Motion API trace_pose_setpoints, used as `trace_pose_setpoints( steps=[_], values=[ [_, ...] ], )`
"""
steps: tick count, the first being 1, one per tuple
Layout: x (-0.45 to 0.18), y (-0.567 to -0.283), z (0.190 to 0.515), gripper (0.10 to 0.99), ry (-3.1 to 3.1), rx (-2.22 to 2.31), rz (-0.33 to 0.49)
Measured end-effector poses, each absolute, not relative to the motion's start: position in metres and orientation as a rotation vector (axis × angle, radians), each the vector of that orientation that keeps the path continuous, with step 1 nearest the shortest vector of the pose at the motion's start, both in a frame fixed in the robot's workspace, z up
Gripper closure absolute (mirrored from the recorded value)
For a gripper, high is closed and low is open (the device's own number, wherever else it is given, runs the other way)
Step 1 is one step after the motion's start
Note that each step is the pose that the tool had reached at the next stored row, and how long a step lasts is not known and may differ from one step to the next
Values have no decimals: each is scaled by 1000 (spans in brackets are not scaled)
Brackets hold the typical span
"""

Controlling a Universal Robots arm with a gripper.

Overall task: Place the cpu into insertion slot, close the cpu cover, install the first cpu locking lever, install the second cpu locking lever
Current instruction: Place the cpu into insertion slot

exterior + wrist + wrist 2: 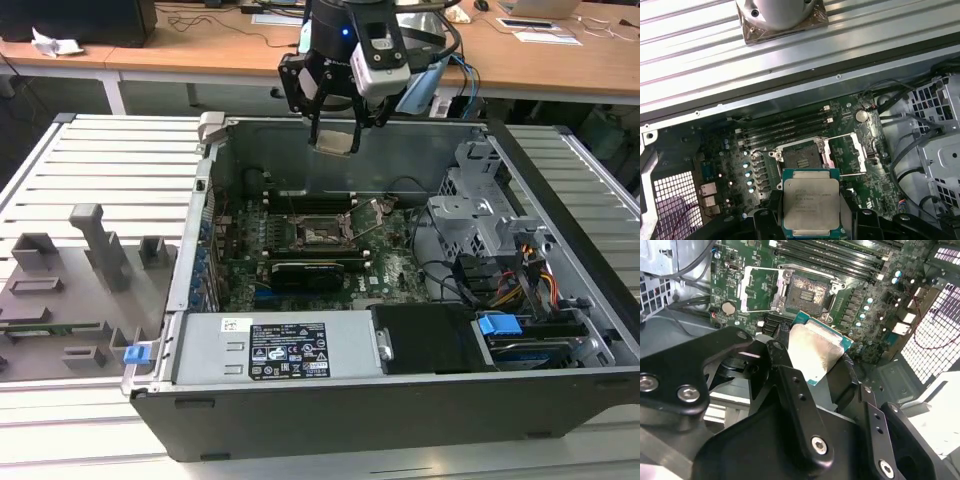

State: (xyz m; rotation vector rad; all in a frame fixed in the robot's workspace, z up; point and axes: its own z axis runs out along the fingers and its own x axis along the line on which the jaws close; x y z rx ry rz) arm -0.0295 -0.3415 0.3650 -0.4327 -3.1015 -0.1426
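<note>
**Exterior view:** An open computer case lies on a ribbed grey table. A green motherboard sits flat inside it. The arm hangs over the far wall of the case. Its jaws are closed on the cpu, a pale square held in the air, high above the board. The insertion slot is near the middle of the board, well apart from the cpu. A grey fixture tray with upright blocks lies on the table at the exterior view's left.

**Second wrist view:** The black jaws pinch the cpu by two opposite edges. Its silver top is tilted and a green rim shows along one side. Beyond it, the insertion slot lies bare. The cpu cover is swung open, with green board visible through its square window. A round coin battery sits near the cover.

**First wrist view:** The cpu faces the camera, silver top up and green border around it, with the jaws gripping both sides. It hangs apart from the insertion slot, which holds nothing. The cpu cover is folded away just beside the slot. Long memory slots run along the slot's other side, and the coin battery lies beyond the cover.
</note>
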Motion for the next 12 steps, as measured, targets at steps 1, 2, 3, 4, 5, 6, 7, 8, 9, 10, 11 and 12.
trace_pose_setpoints(
  steps=[1, 2, 3, 4, 5, 6, 7, 8, 9, 10, 11, 12],
  values=[
    [-29, -341, 365, 545, -3100, -444, -143],
    [-29, -341, 365, 545, -3098, -467, -143],
    [-29, -341, 365, 545, -3096, -476, -143],
    [-29, -341, 365, 545, -3095, -489, -143],
    [-29, -341, 365, 545, -3094, -498, -143],
    [-29, -341, 365, 545, -3092, -507, -143],
    [-29, -341, 365, 545, -3091, -515, -143],
    [-29, -341, 365, 545, -3091, -521, -143],
    [-29, -341, 365, 545, -3089, -530, -143],
    [-29, -341, 365, 545, -3089, -535, -143],
    [-29, -341, 364, 545, -3087, -549, -143],
    [-29, -341, 364, 545, -3085, -560, -143]
  ],
)
